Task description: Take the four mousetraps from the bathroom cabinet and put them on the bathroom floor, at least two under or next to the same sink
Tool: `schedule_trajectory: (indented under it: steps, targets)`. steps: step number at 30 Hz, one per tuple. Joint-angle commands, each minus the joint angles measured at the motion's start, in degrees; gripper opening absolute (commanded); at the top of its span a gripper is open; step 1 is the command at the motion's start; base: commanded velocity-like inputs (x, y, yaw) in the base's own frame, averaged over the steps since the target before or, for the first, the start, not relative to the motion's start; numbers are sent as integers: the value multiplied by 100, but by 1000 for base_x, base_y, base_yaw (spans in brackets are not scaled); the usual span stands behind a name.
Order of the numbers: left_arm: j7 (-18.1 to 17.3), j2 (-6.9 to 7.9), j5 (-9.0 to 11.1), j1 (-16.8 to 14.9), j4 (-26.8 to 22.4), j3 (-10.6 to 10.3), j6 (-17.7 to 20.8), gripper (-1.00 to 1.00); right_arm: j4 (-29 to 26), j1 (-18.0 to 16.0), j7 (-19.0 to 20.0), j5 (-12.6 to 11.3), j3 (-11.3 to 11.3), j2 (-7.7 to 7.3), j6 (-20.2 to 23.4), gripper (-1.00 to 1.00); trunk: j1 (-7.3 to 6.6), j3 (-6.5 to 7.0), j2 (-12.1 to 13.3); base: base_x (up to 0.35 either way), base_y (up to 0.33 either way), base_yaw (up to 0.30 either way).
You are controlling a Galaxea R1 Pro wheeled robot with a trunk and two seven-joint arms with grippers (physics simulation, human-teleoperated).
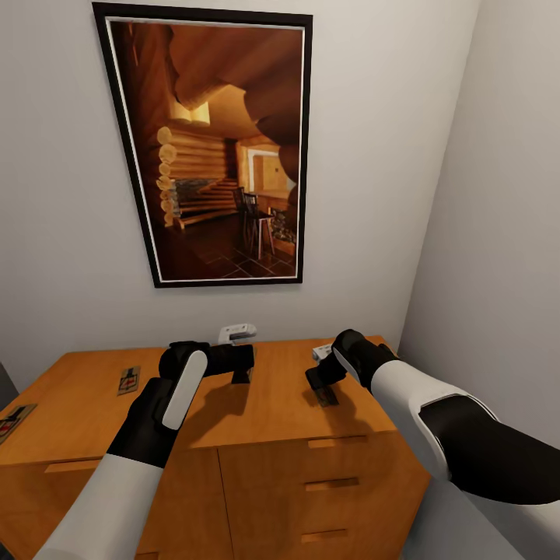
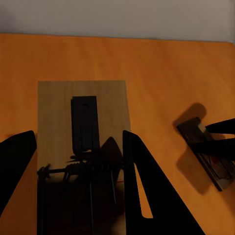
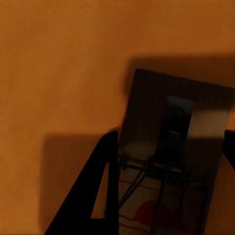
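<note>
Looking left to right, 2 mousetraps (image 1: 128, 380) lie flat and untouched at the far left of the cabinet (image 1: 257, 474) top, one of them right at the left edge of the frame, probably waiting their turn. Next comes the left gripper (image 1: 242, 376), its fingers (image 2: 147, 191) spread wide over a third trap (image 2: 81, 147) lying flat on the wood, so I'd guess it's lining up a pinch across the trap's width. The right gripper (image 1: 323, 386) looks the same, fingers (image 3: 95, 191) apart, straddling the fourth trap (image 3: 171, 161), nothing clamped. A framed cabin picture hangs on the wall at the back. The corner wall crowds the right arm a bit, and nothing is on the floor yet.
</note>
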Motion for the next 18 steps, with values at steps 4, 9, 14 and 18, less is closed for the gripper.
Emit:
schedule_trajectory:
  steps: [4, 9, 14, 18]
  targets:
    - [60, 0, 60, -5, -5, -2, 20, -100, 285, 1, 40, -11, -22, 0, 39, -100, 1, -9, -4, 0, 0, 0]
    - [60, 0, 60, -5, -5, -2, 19, -100, 285, 1, 40, -9, -22, 0, 39, -100, 1, -9, -4, 0, 0, 0]
    - [60, 11, 57, -5, -5, -2, 14, -100, 285, 1, 40, -9, -22, 0, 39, -100, 1, -9, -4, 0, 0, 0]
    - [60, 27, 57, -5, -5, -4, 11, -100, 285, 1, 40, -8, -22, 0, 39, -100, 1, -9, -4, 0, 0, 0]
